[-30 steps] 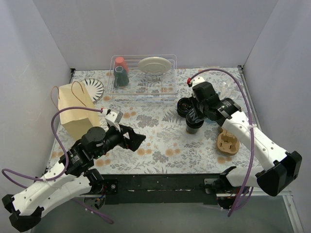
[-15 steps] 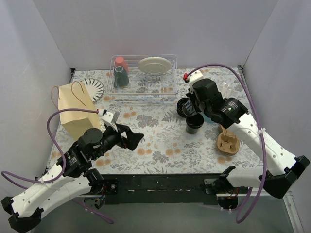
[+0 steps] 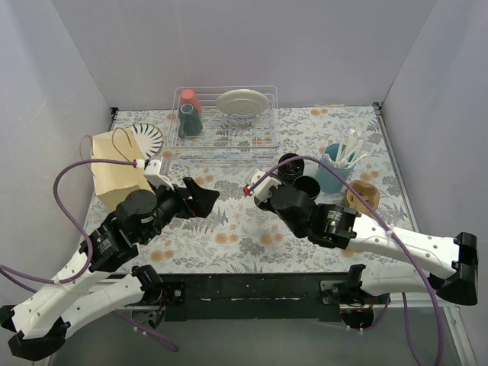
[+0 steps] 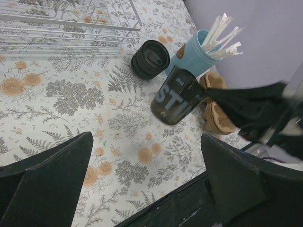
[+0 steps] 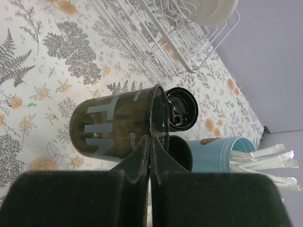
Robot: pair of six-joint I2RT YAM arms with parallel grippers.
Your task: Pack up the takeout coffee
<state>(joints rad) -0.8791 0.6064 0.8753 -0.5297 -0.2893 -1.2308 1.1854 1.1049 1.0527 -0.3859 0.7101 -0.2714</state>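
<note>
Right gripper (image 5: 150,140) clenched on rim of open small black disposable cup (image 5: 113,125), tilted, just beside lidded black cup (image 5: 180,109); left gripper (image 3: 204,197) spread wide, empty, near brown paper bag (image 3: 114,175); we'd hold pinch firm, level cup, clear bag's rim, lower gently.

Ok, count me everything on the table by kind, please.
Black cups: 2
Blue cup of sticks: 1
Tumblers: 2
Plates: 2
Paper bag: 1
Dish rack: 1
Brown cup tray: 1
Total: 10
</note>
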